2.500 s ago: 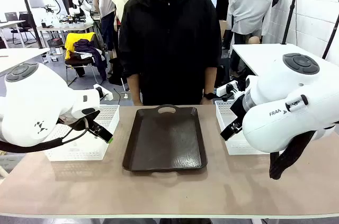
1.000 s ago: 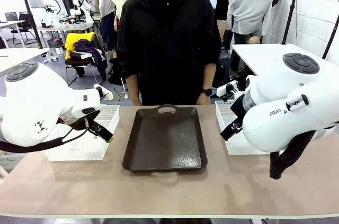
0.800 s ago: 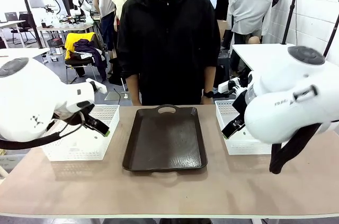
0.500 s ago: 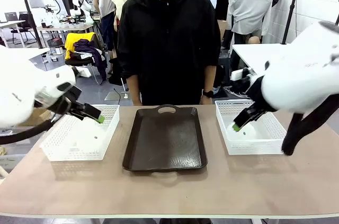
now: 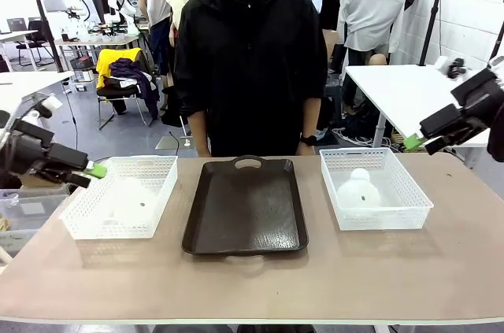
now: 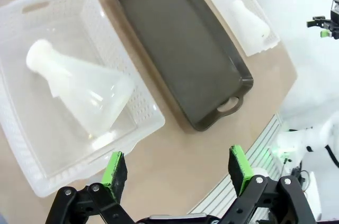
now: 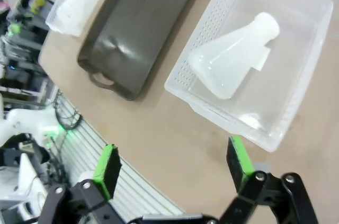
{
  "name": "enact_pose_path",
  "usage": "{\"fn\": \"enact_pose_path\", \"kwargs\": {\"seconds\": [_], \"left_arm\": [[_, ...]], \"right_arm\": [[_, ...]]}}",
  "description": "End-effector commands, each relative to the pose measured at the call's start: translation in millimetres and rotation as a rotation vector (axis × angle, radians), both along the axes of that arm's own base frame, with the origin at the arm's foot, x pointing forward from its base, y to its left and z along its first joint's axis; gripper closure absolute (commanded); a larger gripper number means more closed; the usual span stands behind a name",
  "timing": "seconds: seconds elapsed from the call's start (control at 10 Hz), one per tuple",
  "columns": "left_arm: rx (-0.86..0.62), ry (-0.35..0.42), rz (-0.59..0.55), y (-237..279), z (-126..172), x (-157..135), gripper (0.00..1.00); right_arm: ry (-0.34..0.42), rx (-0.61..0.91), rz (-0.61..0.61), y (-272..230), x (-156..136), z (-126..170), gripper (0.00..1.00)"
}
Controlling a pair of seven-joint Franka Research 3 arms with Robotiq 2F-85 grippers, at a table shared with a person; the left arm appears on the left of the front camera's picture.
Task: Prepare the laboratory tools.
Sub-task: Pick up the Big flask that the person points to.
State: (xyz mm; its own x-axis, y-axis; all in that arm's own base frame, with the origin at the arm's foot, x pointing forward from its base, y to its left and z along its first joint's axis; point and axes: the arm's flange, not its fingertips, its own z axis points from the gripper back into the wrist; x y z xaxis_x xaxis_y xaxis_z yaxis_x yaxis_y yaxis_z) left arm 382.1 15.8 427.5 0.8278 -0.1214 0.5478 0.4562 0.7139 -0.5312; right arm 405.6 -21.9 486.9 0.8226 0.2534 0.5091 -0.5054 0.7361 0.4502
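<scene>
Flasks [image 6: 79,91]: coloured translucent white
Baskets [image 5: 118,231]: white, patterned with mesh
Tray [image 5: 246,207]: coloured dark brown
Table [image 5: 252,286]: coloured tan

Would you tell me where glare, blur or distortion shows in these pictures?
Front view: faint sheen on the dark brown rectangular tray. Left wrist view: wide-angle bending, upper right washed out. Right wrist view: glare streaks on the tray, translucent white conical flask slightly soft.

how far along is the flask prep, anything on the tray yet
Nothing looks done: no flask is on the dark tray. The left flask sits in the left basket, the right flask in the right basket. In hand: nothing; the left gripper and right gripper are both open and off the flasks. Left, probably: picking up both flasks.
</scene>
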Motion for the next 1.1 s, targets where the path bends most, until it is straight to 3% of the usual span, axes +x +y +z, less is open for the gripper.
{"fn": "enact_pose_path", "kwargs": {"seconds": [0.0, 0.2, 0.7, 1.0], "left_arm": [[-0.064, 0.027, 0.013, 25, -9, 10, 0.00], [-0.179, 0.001, 0.002, 58, -20, 15, 0.00], [-0.337, -0.022, -0.049, 74, -13, 16, 0.00], [-0.356, 0.100, -0.012, 85, -17, 23, 0.00]], "right_arm": [[0.027, 0.110, -0.018, -11, 8, -11, 0.00], [0.109, 0.187, 0.018, -28, 16, -24, 0.00], [0.184, 0.244, -0.105, -58, 6, -60, 0.00], [0.162, 0.307, -0.134, -82, 1, -62, 0.00]]}}
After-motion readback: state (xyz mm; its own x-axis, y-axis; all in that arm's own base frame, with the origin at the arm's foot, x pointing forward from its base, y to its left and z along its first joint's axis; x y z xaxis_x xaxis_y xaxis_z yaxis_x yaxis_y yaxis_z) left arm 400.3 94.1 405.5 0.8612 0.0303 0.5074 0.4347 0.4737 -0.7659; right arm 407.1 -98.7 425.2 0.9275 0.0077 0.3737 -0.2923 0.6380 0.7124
